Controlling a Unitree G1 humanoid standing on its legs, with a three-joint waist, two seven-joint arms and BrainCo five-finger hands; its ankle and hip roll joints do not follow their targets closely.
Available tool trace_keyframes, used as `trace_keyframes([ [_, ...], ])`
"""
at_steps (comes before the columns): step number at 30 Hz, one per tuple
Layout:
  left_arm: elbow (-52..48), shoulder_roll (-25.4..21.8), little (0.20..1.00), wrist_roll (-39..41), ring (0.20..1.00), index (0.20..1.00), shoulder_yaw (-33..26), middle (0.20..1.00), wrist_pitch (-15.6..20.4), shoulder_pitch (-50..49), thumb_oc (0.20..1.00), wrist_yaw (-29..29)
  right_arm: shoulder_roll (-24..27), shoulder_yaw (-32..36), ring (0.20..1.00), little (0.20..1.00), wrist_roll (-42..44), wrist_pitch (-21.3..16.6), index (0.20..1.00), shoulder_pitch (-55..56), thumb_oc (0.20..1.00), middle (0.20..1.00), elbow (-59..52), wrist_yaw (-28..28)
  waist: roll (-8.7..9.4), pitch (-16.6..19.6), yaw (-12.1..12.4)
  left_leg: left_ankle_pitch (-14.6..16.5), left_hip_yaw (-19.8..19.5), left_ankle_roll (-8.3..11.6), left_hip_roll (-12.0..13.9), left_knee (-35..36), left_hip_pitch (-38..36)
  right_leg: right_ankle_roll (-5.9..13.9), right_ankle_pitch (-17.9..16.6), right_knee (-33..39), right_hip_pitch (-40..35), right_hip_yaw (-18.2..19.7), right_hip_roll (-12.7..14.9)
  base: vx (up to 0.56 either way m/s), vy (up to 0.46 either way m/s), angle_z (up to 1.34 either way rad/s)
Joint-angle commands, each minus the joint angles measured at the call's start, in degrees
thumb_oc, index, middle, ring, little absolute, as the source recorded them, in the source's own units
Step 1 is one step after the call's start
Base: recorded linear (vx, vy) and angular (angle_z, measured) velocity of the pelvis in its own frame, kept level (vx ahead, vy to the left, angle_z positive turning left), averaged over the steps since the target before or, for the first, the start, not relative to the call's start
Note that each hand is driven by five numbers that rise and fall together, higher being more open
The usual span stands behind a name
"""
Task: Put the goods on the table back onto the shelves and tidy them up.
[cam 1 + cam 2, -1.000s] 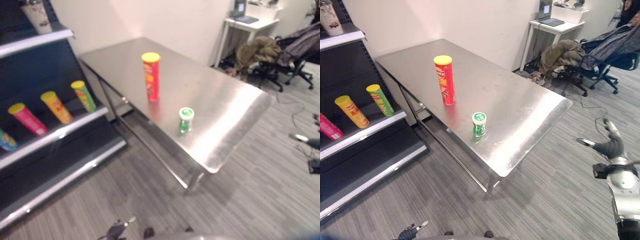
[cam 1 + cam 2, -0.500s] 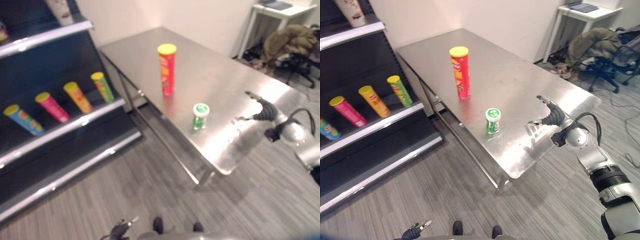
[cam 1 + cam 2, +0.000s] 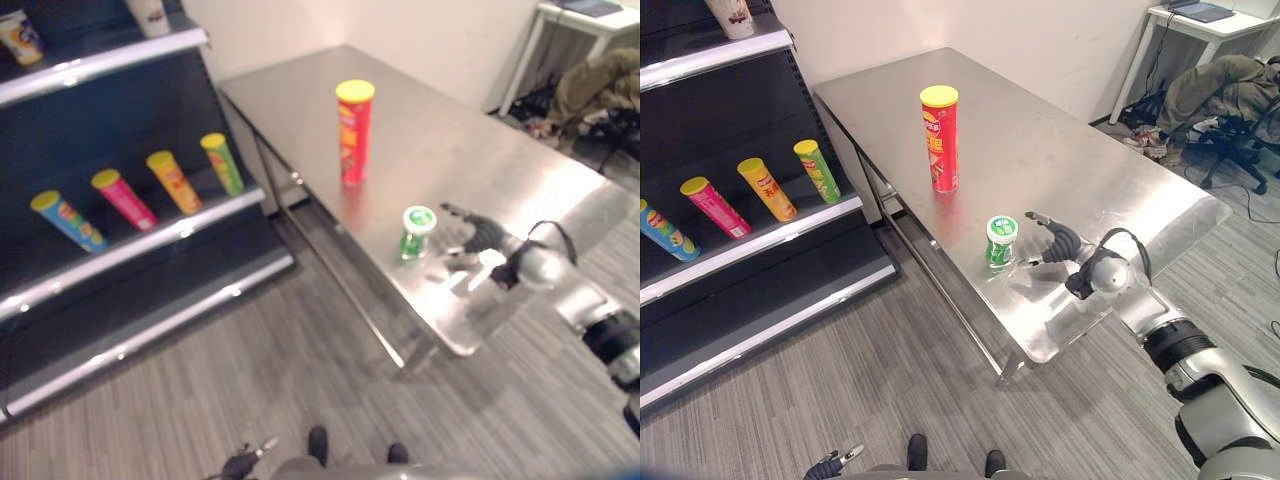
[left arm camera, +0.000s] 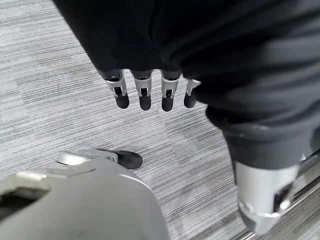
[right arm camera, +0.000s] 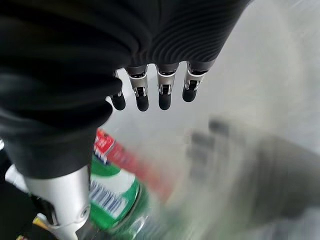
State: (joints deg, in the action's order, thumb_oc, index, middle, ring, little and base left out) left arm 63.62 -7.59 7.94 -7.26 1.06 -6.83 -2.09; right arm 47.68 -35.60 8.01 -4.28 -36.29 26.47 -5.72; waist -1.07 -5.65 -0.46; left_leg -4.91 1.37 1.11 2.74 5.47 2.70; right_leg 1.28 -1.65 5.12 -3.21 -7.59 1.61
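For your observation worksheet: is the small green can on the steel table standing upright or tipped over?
Upright. The small green can stands on its base on the table, its white-and-green lid facing up, with the right hand open beside it, not touching.

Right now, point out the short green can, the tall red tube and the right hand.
Short green can with white lid (image 3: 1001, 244), right eye view, on its green side.
Tall red tube with yellow lid (image 3: 942, 145), right eye view, mid-body.
Right hand (image 3: 1064, 241), right eye view, on its dark back.
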Motion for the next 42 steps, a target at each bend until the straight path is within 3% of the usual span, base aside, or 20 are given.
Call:
trace_keyframes([
  [1, -0.1, -0.3, 1.000, 1.7, 1.000, 1.000, 2.0, 1.000, 0.3, 1.2, 1.000, -0.3, -0.7, -3.6, 1.000, 1.000, 2.5, -1.7, 1.000, -8.3, 1.000, 1.000, 2.3, 0.8, -0.32, 0.9, 2.2, 6.1, 3.8, 1.31, 1.5, -0.5, -4.0, 1.70, -1.8, -0.1, 0.5, 1.6, 2.2, 0.01, -0.012, 0.06],
  [17, -0.5, 0.0, 1.000, 1.8, 1.000, 1.000, 0.7, 1.000, 0.3, 0.9, 1.000, 0.5, -4.0, -3.2, 1.000, 1.000, -0.8, -0.8, 1.000, -12.3, 1.000, 1.000, 7.0, 3.6, -0.77, 0.8, 3.1, 5.9, 4.1, 1.52, 1.5, -0.5, -3.8, 1.75, -1.9, -0.1, 0.0, 0.9, 2.5, 0.00, -0.001, 0.01],
  [18, -0.6, 0.0, 1.000, 1.9, 1.000, 1.000, 0.7, 1.000, 0.3, 0.9, 1.000, 0.6, -4.5, -3.2, 0.931, 0.931, -0.9, -0.8, 0.931, -12.6, 0.931, 0.931, 7.1, 3.8, -0.78, 0.8, 3.1, 5.9, 4.1, 1.55, 1.5, -0.5, -3.8, 1.75, -2.0, -0.1, -0.1, 0.9, 2.6, 0.00, 0.000, 0.00],
  [19, -0.6, 0.0, 1.000, 1.9, 1.000, 1.000, 0.7, 1.000, 0.3, 0.9, 1.000, 0.6, -4.5, -3.2, 0.931, 0.931, -0.9, -0.8, 0.931, -12.6, 0.931, 0.931, 7.1, 3.8, -0.78, 0.8, 3.1, 5.9, 4.1, 1.55, 1.5, -0.5, -3.8, 1.75, -2.0, -0.1, -0.1, 0.9, 2.6, 0.00, 0.000, 0.00],
  [20, -0.6, 0.0, 1.000, 1.9, 1.000, 1.000, 0.8, 1.000, 0.3, 0.9, 1.000, 0.6, -4.8, -3.5, 0.677, 0.677, -1.0, -0.8, 0.677, -13.0, 0.677, 0.677, 7.4, 3.8, -0.75, 0.8, 3.2, 5.9, 4.2, 1.55, 1.5, -0.5, -3.9, 1.74, -2.0, -0.1, -0.2, 0.9, 2.5, 0.00, 0.000, 0.00],
  [23, -0.6, 0.0, 1.000, 1.9, 1.000, 1.000, 0.8, 1.000, 0.3, 0.9, 1.000, 0.6, -4.8, -3.5, 0.677, 0.677, -1.0, -0.8, 0.677, -13.0, 0.677, 0.677, 7.4, 3.8, -0.75, 0.8, 3.2, 5.9, 4.2, 1.55, 1.5, -0.5, -3.9, 1.74, -2.0, -0.1, -0.2, 0.9, 2.5, 0.00, 0.000, 0.00],
  [24, -0.8, 0.1, 1.000, 2.0, 1.000, 1.000, 0.9, 1.000, 0.3, 1.0, 1.000, 0.7, -5.1, -4.8, 0.200, 0.200, -1.1, -0.7, 0.200, -14.1, 0.200, 0.200, 8.2, 3.5, -0.62, 0.8, 3.4, 5.9, 4.1, 1.53, 1.5, -0.5, -4.0, 1.74, -2.0, -0.1, -0.5, 0.9, 2.5, 0.00, 0.000, 0.00],
  [34, -0.2, -0.1, 1.000, 1.7, 1.000, 1.000, 1.0, 1.000, 0.2, 1.2, 1.000, 0.7, -2.2, -6.9, 0.200, 0.200, -0.5, -0.7, 0.200, -13.7, 0.200, 0.200, 3.5, 2.8, -0.02, 0.8, 3.2, 6.0, 4.1, 1.53, 1.7, -0.5, -4.2, 1.85, -1.9, -0.1, -0.6, 0.8, 2.2, 0.00, -0.001, 0.01],
  [38, -0.4, -0.3, 1.000, 1.4, 1.000, 1.000, 0.2, 1.000, 0.3, 1.4, 1.000, 1.2, 0.8, -3.0, 0.200, 0.200, -1.9, -1.3, 0.200, -12.4, 0.200, 0.200, -5.5, 4.8, -0.26, 0.6, 2.5, 5.8, 4.1, 1.44, 1.8, -0.5, -4.1, 2.03, -1.6, -0.1, -0.4, 0.6, 2.0, 0.00, -0.009, 0.00],
  [39, -0.3, -0.3, 1.000, 1.2, 1.000, 1.000, -0.2, 1.000, 0.3, 1.4, 1.000, 1.5, 2.4, 0.6, 0.200, 0.200, -2.9, -1.9, 0.200, -11.4, 0.200, 0.200, -12.0, 6.3, -0.47, 0.4, 2.1, 5.7, 4.1, 1.32, 1.9, -0.5, -3.9, 2.10, -1.4, -0.1, 0.0, 0.8, 1.8, -0.01, -0.032, 0.01],
  [42, -0.2, -0.3, 1.000, 1.1, 1.000, 1.000, -0.3, 1.000, 0.5, 1.2, 1.000, 1.6, 3.1, 2.2, 0.200, 0.200, -3.6, -2.2, 0.200, -10.7, 0.200, 0.200, -14.9, 6.7, -0.63, 0.4, 2.0, 5.6, 3.9, 1.26, 2.0, -0.5, -3.8, 2.08, -1.2, -0.1, 0.2, 0.8, 1.5, -0.01, -0.023, 0.01],
])
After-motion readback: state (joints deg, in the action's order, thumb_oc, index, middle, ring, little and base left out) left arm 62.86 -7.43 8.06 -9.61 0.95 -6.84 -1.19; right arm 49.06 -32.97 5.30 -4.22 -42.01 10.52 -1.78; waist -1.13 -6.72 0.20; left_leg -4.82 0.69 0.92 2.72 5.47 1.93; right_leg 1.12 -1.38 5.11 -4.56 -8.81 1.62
